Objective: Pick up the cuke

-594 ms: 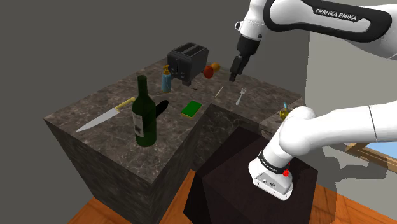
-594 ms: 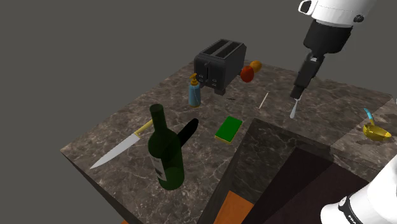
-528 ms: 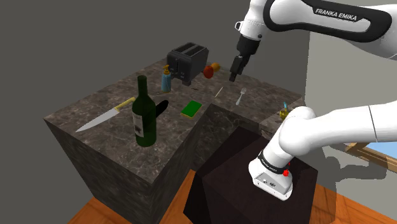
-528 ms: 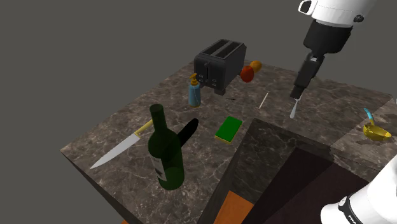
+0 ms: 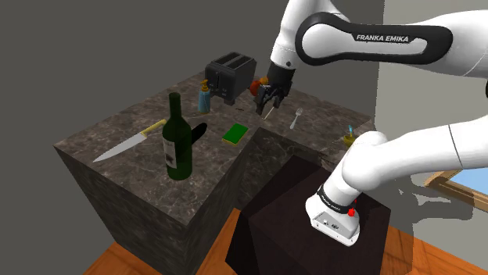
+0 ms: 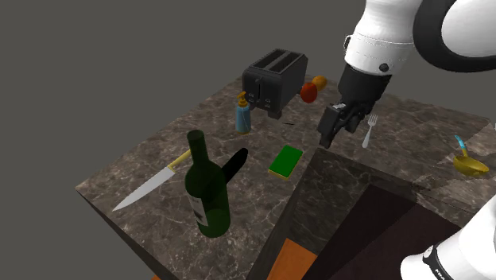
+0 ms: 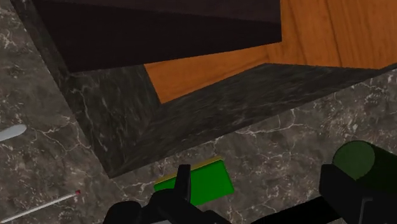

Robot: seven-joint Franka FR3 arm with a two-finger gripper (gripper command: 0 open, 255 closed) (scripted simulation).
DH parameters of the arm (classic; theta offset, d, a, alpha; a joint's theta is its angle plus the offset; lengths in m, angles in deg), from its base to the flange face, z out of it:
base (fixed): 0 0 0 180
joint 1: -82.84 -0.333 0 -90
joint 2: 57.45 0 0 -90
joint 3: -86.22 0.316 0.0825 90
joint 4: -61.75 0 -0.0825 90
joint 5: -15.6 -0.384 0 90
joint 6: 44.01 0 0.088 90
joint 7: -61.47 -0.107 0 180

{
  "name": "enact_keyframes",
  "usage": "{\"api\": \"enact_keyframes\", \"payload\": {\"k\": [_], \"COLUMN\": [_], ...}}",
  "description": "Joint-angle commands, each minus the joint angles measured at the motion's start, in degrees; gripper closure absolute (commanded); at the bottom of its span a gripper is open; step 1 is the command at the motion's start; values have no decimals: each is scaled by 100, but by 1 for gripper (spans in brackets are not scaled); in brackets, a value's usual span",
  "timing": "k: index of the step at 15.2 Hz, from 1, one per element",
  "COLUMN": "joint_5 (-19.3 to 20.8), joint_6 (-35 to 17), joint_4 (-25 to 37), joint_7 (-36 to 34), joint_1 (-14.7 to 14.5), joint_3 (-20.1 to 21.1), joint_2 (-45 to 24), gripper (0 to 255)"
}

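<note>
Hand [image 5: 268, 104] – black fingers spread, holding nothing, hanging above the counter [image 5: 133, 113] near the toaster [image 5: 228, 74] | Cucumber [image 5: 198, 131] – dark, lying on the counter between wine bottle [image 5: 177, 144] and green sponge [image 5: 235, 133], well apart from the hand | Knife [image 5: 125, 144] – flat beyond the bottle.

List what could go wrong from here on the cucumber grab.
1. The bottle stands upright right beside the dark cucumber. A finger of the pincer coming down on that side could well tip it.
2. The pincer hangs over the counter near the notch, and a green pad lies between it and the cucumber. A low sweep across might drag the pad along.
</note>
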Motion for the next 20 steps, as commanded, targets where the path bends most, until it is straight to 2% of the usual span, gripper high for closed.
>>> {"api": "enact_keyframes", "payload": {"k": [1, 6, 11, 15, 17, 20], "joint_5": [-184, -431, -294, 221, 631, 1360], "joint_6": [-355, -1249, -2086, -2643, -2857, -3070], "joint_4": [-73, 50, 442, 918, 1207, 1701], "joint_7": [-629, -2092, -3651, -5060, -5832, -7021], "joint_1": [52, 291, 670, 1016, 1147, 1191], "joint_3": [310, 1057, 1769, 2254, 2419, 2479], "joint_2": [-209, -1061, -2152, -3159, -3702, -4533], "gripper": [0, 0, 0, 0, 0, 0]}}
